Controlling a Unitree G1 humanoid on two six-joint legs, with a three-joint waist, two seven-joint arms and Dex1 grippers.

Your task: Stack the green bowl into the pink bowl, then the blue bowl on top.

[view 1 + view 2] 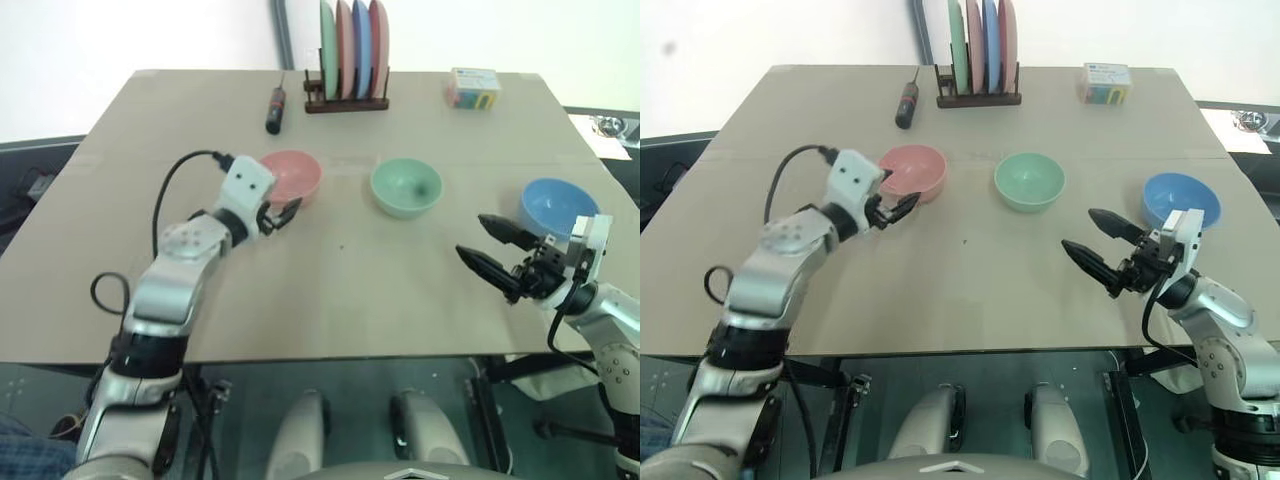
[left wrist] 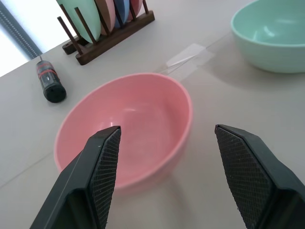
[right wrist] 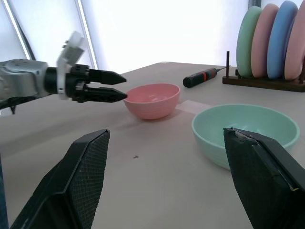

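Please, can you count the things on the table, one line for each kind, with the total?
Bowls: 3, pink bowl, green bowl, blue bowl
Plates in the rack: 4
Screwdriver: 1
Small box: 1
Total: 10, counting the rack

Far edge of my table (image 1: 330, 300): wooden rack (image 1: 346, 100) holding four upright plates, green, pink, blue, pink. Screwdriver (image 1: 275, 109) lies left of it. Small colourful box (image 1: 473, 88) far right.

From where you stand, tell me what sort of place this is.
Probably a robot test bench, not a kitchen: a beige paper-covered table holding three small plastic bowls, salmon-pink, mint-green and sky-blue, a dark wooden rack of coloured plates and a black screwdriver.
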